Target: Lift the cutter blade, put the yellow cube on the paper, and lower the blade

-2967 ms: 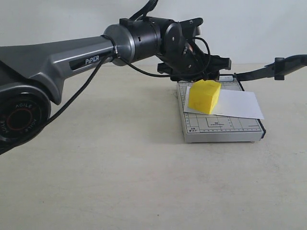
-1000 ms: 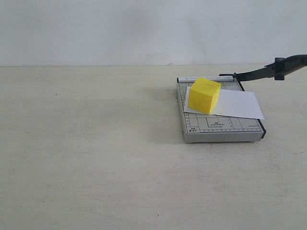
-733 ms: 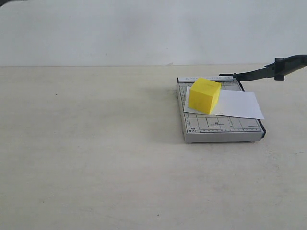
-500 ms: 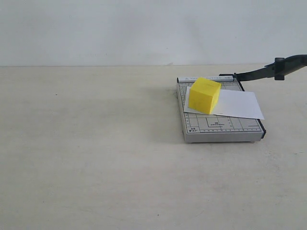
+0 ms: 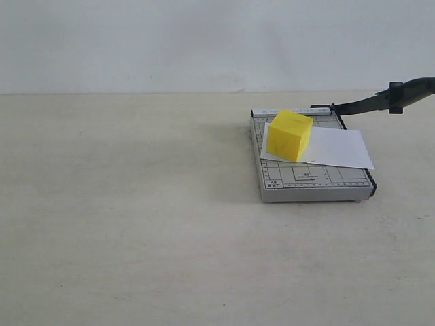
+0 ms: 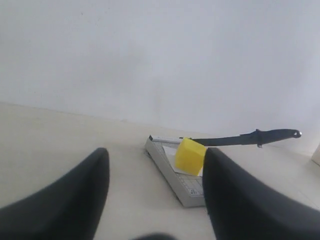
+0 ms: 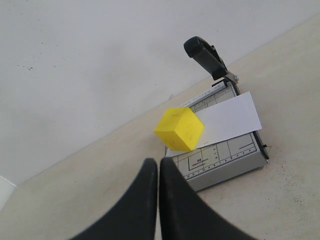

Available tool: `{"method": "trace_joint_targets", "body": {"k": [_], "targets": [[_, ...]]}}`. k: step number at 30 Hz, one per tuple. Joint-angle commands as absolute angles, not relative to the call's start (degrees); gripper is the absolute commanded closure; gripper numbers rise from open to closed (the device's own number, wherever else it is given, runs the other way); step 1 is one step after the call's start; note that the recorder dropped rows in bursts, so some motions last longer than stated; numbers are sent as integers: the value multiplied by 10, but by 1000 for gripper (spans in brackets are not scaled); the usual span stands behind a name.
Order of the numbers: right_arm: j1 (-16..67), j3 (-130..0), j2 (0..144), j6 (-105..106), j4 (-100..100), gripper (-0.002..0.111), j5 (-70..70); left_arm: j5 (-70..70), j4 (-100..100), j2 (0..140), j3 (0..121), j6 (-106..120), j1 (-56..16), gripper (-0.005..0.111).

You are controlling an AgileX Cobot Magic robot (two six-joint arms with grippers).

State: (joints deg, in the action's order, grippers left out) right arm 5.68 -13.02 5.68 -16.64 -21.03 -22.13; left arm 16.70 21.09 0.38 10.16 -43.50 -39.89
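1. Status of the work. The yellow cube point(image 5: 289, 135) rests on the left end of the paper point(image 5: 336, 147), toward the rear left of the grey cutter base point(image 5: 306, 180). I cannot tell whether its whole footprint is on the sheet or partly on the bare grid. The cutter blade point(image 5: 384, 100) is raised, hinged at the rear right corner of the base, with its handle out past the right side. I judge that lowering the blade is the one step left.

2. State of my claws. My left claw point(image 6: 155, 160) is spread wide and holds nothing. My right claw point(image 7: 158, 162) has its fingers pressed together, also on nothing. Both are well apart from the cutter, and neither shows in the exterior view.

3. Hazards from here.
- The paper's right edge reaches the cutting side of the base, and I cannot tell whether it overhangs. If it does, the descending blade will shear a strip from it or drag the sheet.
- A dragged sheet would carry the cube with it. The cube is well clear of the blade line at present.
- The handle end is rounded. A push from pressed-together fingers may slide off it, so the blade drops freely and jolts the base.
- The base lies loose on the table point(image 5: 136, 204). Any sideways load through the lever could skate it across the surface.
- My right claw must spread before any grasp of the handle.
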Motion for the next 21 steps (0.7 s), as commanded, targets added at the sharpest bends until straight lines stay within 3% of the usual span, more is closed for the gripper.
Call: {"method": "trace_joint_targets", "body": {"k": [1, 21], "targets": [[57, -130, 53, -159, -207, 107, -221, 163, 171, 0, 69, -457, -399, 53], [57, -130, 53, -159, -207, 107, -221, 163, 177, 0, 53, -463, -399, 53]]}}
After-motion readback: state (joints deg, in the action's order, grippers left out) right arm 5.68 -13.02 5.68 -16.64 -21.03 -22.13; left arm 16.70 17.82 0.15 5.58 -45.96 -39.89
